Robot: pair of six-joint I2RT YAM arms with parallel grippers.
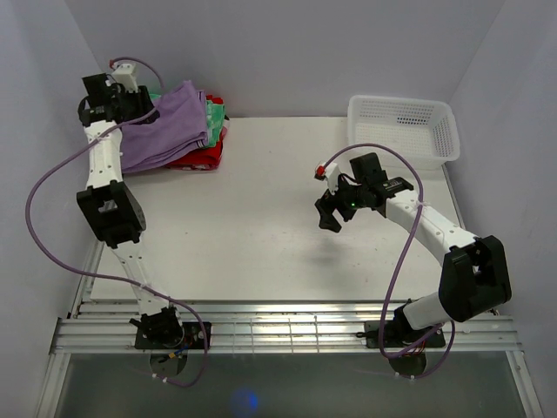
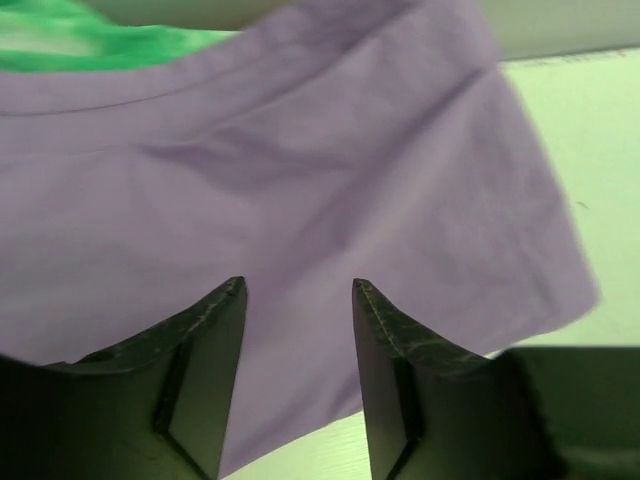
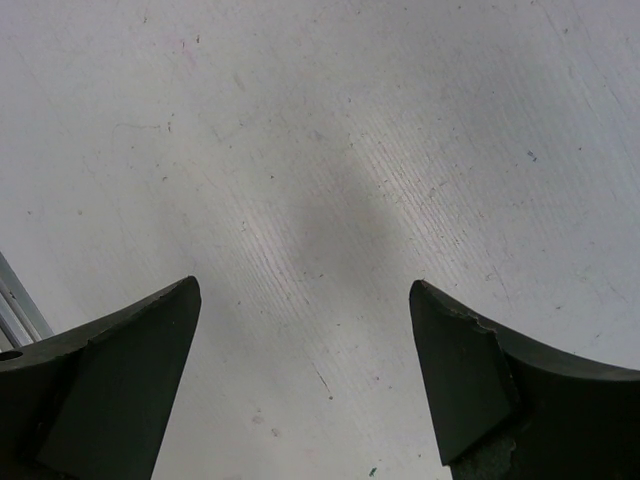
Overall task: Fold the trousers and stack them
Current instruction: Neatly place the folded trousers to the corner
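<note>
The trousers (image 1: 167,126) are folded into a lavender slab on top of the garment pile at the table's far left corner. In the left wrist view the trousers (image 2: 300,170) fill most of the frame. My left gripper (image 1: 139,109) hovers at the pile's left side. Its jaws (image 2: 298,290) stand partly apart over the cloth, with nothing between them, so it is open. My right gripper (image 1: 329,213) hangs over the bare table right of centre. It is wide open (image 3: 305,290) with only the tabletop under it.
Under the trousers lie a green-and-white garment (image 1: 214,110) (image 2: 90,45) and a red one (image 1: 198,158). A white mesh basket (image 1: 405,131) stands at the far right corner. The left arm's purple cable (image 1: 39,187) loops out to the left.
</note>
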